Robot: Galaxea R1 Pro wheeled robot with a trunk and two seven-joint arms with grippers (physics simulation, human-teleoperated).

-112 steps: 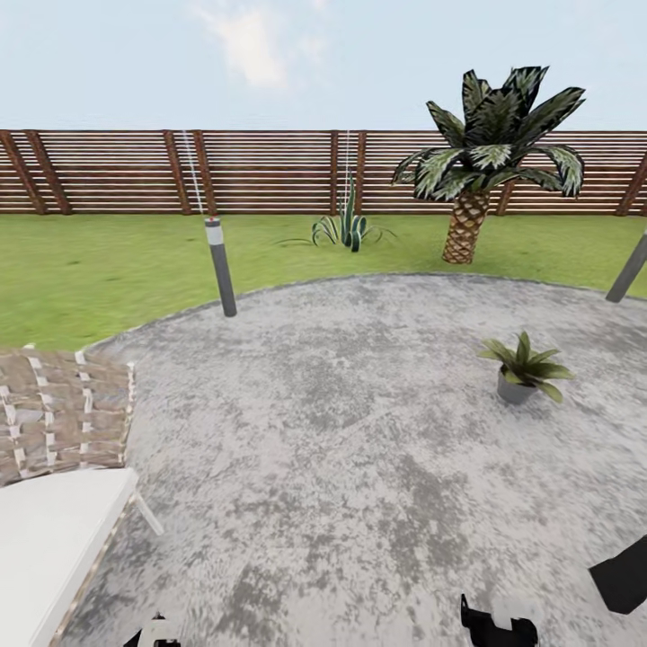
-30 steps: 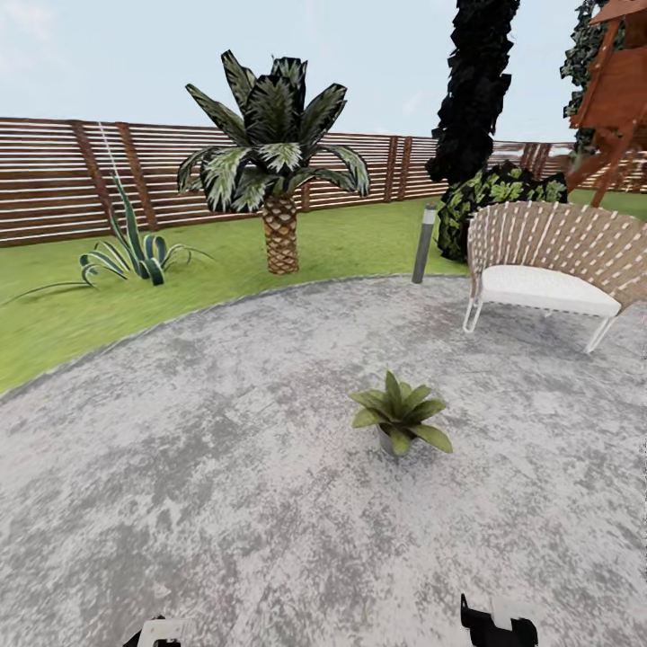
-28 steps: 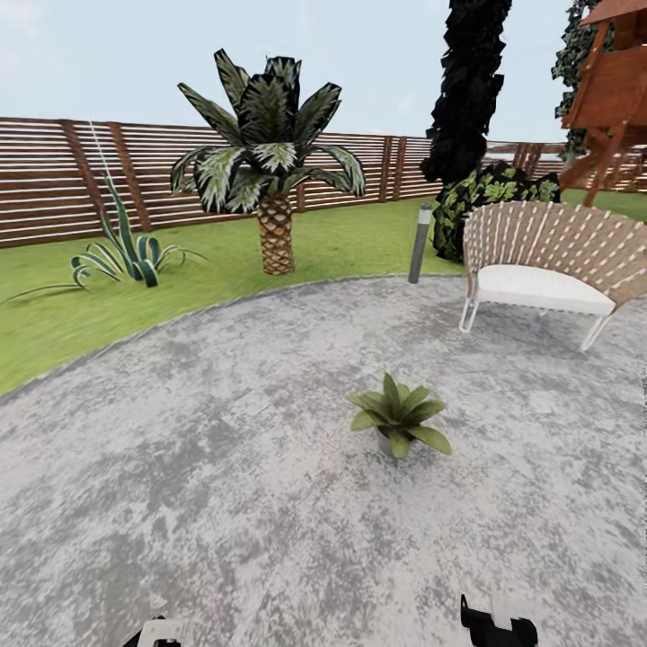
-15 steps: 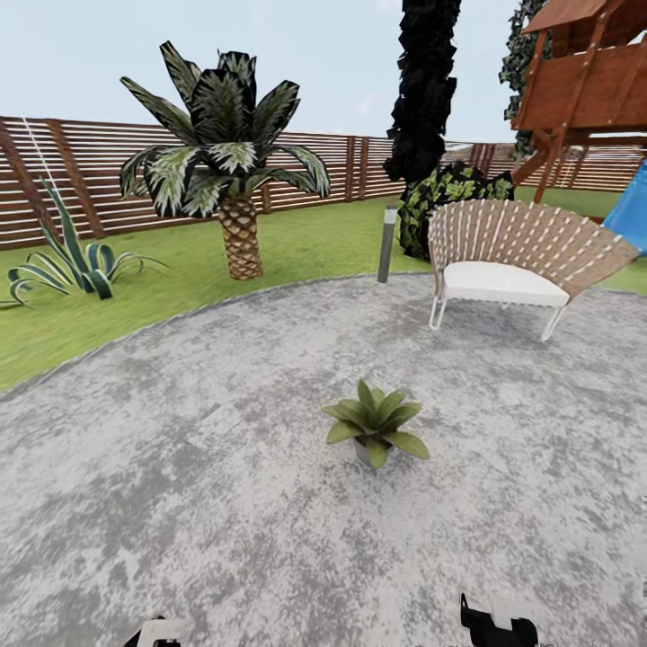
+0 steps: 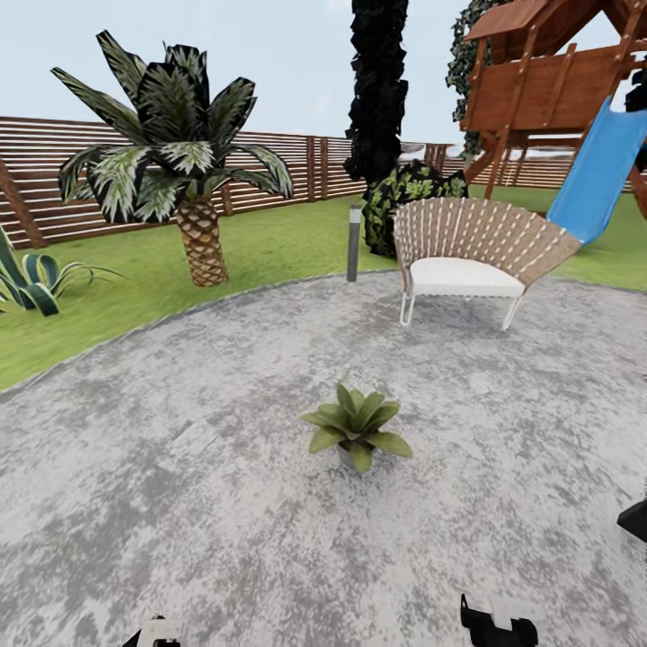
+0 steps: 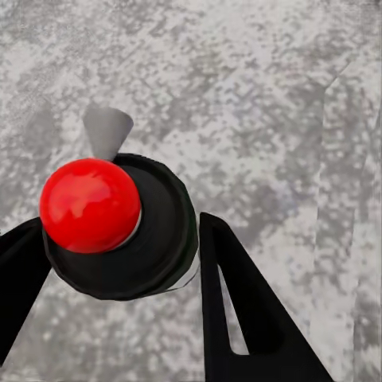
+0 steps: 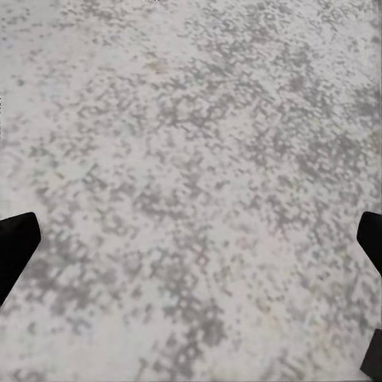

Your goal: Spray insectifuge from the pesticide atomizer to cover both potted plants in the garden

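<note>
Pesticide atomizer (image 6: pixel 119 227) between left end effector (image 6: pixel 119 270) fingers, above grey patio (image 6: pixel 263 95).

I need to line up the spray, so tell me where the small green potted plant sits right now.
In the head view, the small green potted plant stands on the round grey patio, near the picture's centre, nearer than the woven white-cushioned chair.

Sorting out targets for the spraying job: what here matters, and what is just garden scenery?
For the job:
- potted plant on the patio
- atomizer between the left gripper fingers

Scenery:
- palm
- woven chair
- blue slide
- light post
</note>
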